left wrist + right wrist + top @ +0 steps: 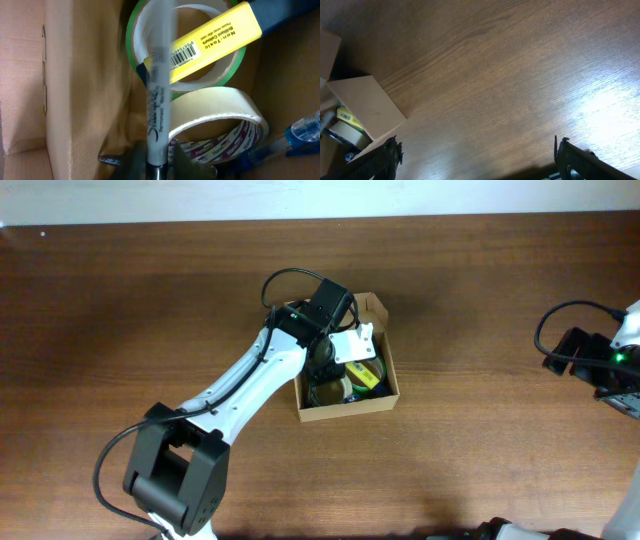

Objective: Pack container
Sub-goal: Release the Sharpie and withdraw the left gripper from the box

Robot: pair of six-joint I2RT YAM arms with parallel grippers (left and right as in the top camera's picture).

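Observation:
The container (346,413) is a small tan cardboard box in the middle of the table, with its flap lid open at the back. My left gripper (326,368) reaches down into it. In the left wrist view a grey Sharpie marker (159,90) stands between the fingers (182,161), with a thin gap on one side. The left gripper (157,162) is slightly open around it. Below the marker lie a green tape roll (132,35), a cream tape roll (210,107), a yellow marker (215,37) and a blue pen (300,131). My right gripper (477,155) hangs wide open and empty over bare wood.
The box's inner wall (85,90) stands close on the left of the marker. The right arm (600,365) waits at the table's right edge, well away from the box (367,107). The brown wooden tabletop (150,310) stretches all around.

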